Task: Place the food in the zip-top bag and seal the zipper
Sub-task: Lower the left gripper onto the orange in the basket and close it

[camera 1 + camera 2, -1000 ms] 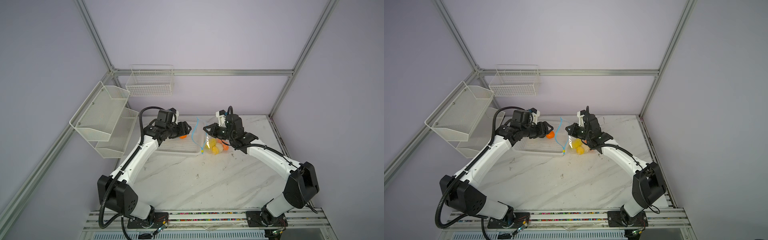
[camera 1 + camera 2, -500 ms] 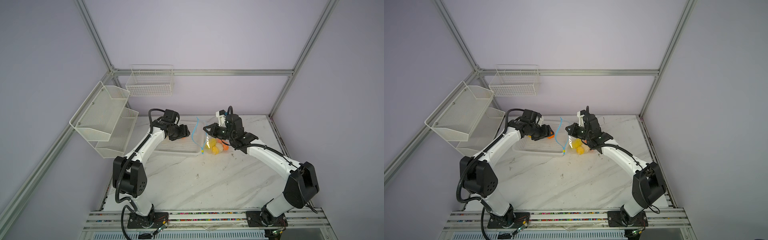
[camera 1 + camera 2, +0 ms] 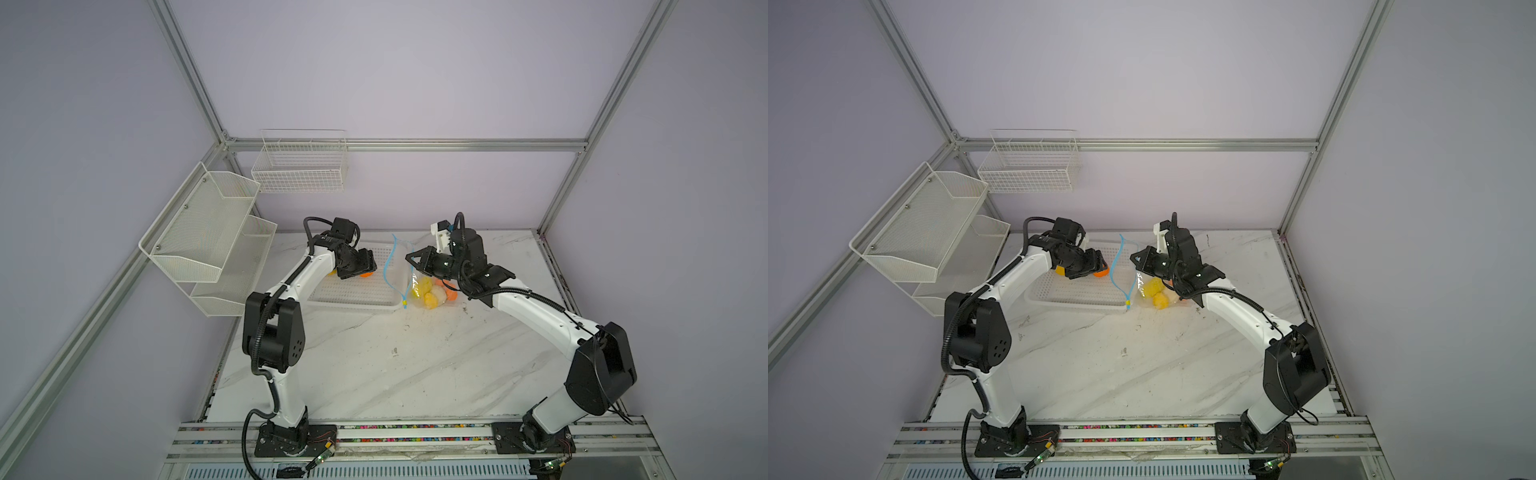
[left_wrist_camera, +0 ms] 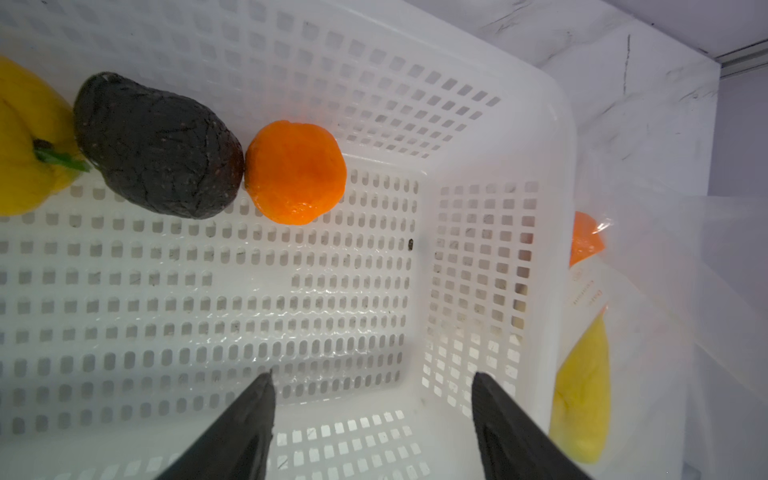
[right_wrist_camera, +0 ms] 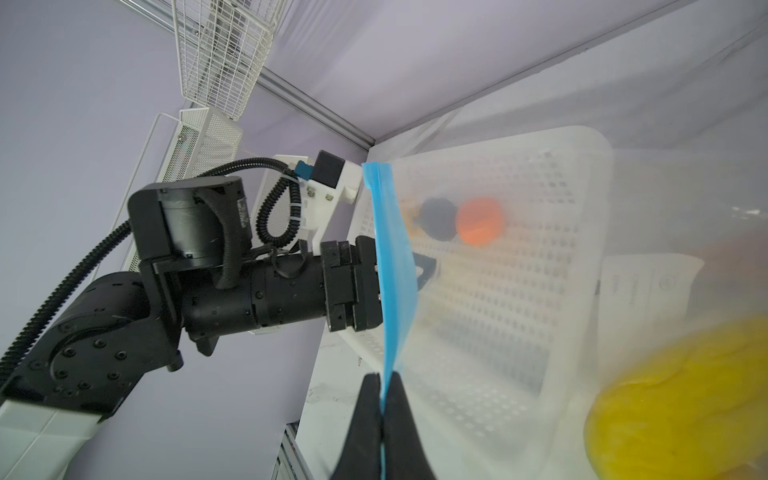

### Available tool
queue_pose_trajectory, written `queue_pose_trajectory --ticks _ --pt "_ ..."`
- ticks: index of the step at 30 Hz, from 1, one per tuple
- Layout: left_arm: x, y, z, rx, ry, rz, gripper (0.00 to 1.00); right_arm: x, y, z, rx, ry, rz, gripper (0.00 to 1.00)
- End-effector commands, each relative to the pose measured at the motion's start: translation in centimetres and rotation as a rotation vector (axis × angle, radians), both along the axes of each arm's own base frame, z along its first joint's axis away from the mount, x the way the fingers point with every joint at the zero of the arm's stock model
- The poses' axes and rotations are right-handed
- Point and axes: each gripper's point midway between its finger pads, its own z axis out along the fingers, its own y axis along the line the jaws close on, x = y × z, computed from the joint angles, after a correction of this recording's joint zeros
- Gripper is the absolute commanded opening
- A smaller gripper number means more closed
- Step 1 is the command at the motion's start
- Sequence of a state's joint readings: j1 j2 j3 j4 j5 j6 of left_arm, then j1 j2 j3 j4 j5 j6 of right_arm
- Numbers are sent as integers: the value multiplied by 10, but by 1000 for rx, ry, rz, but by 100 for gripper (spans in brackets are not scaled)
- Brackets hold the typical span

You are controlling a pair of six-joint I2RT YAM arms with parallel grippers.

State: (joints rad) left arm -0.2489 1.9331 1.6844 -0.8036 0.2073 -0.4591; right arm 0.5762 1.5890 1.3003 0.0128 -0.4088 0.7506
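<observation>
The left gripper (image 4: pixel 372 376) hung with jaws apart and empty inside the white basket (image 4: pixel 498 124), near an orange (image 4: pixel 296 172), a dark avocado (image 4: pixel 158 145) and a yellow pepper (image 4: pixel 20 145). The right gripper (image 5: pixel 380 378) was clamped on the blue zipper (image 5: pixel 392 270) of the zip-top bag (image 3: pixel 415 277), mid-frame in a top view.

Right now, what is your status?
Left fingers open, empty, above basket. Right fingers shut on zipper, bag mouth open. Three foods in basket, nothing blocking.

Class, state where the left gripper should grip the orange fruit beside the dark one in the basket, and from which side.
Grip the orange fruit across its round middle, descending from above with the open left gripper. The dark fruit touches one flank, so probably close across the other two.
</observation>
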Motion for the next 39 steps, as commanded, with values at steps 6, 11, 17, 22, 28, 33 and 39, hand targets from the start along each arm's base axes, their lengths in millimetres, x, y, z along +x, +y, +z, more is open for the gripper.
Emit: queue_pose_trajectory --ticks 6,11,17,22,28,33,39 --pt "45 6 10 91 -62 -2 75 2 5 4 24 -15 10 0" --pt "62 21 2 194 -77 36 75 0 5 6 29 -19 16 0" --pt "79 24 -3 268 -104 54 75 -2 5 7 35 -21 27 0" --pt "86 13 -11 293 -114 27 75 -2 4 6 31 -22 24 0" --pt "91 4 -19 307 -116 9 75 -4 3 6 31 -25 23 0" --pt "92 3 -30 322 -102 2 76 -5 2 6 30 -24 22 0" --pt "93 1 -40 318 -83 -2 77 -5 2 6 31 -26 23 0"
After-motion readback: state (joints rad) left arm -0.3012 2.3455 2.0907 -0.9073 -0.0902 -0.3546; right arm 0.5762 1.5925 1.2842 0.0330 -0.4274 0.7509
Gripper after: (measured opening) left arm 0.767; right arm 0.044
